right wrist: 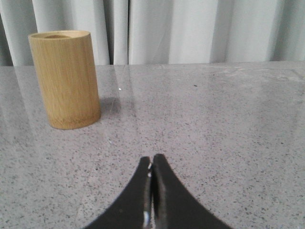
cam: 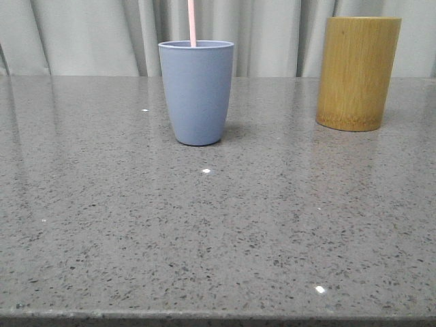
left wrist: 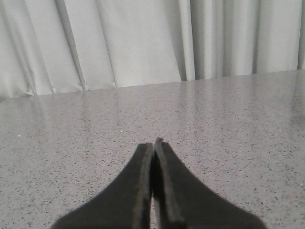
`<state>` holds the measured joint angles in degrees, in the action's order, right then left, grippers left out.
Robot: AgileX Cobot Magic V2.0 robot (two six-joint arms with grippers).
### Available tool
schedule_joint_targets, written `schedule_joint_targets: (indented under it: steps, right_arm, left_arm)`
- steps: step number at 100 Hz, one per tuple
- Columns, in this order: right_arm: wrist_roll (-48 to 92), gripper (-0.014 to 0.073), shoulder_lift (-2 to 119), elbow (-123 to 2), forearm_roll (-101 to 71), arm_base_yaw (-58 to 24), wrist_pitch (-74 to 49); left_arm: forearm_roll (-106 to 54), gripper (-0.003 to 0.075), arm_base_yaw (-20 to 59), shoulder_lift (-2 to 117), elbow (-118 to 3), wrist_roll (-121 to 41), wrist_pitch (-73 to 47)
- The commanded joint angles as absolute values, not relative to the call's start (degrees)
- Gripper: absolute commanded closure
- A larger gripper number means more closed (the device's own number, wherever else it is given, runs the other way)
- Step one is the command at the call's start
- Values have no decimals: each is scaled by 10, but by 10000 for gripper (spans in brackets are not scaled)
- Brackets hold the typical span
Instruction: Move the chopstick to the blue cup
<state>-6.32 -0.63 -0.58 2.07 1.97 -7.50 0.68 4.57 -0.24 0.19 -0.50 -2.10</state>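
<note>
Evidently the chopstick [cam: 192, 22] is standing in the blue cup [cam: 196, 92], leaning on its rim, so the left gripper [left wrist: 153, 145] and right gripper [right wrist: 152, 161] are resting pressed together, holding nothing.

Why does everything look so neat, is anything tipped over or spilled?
Nothing stands out. The blue cup stands upright on the table with the pink chopstick poking out of it, and the bamboo holder stands upright too. No spills show.
</note>
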Motion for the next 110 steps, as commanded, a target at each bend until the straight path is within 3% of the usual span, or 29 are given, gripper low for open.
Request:
schedule_joint_targets:
  steps: [1, 110]
  right_arm:
    - [-58, 662, -18, -9, 40, 22, -13]
    - [-58, 662, -18, 16, 41, 21, 29]
  left_arm:
    - [5, 739, 51, -22, 6, 0, 27]
    - [5, 739, 51, -22, 6, 0, 27]
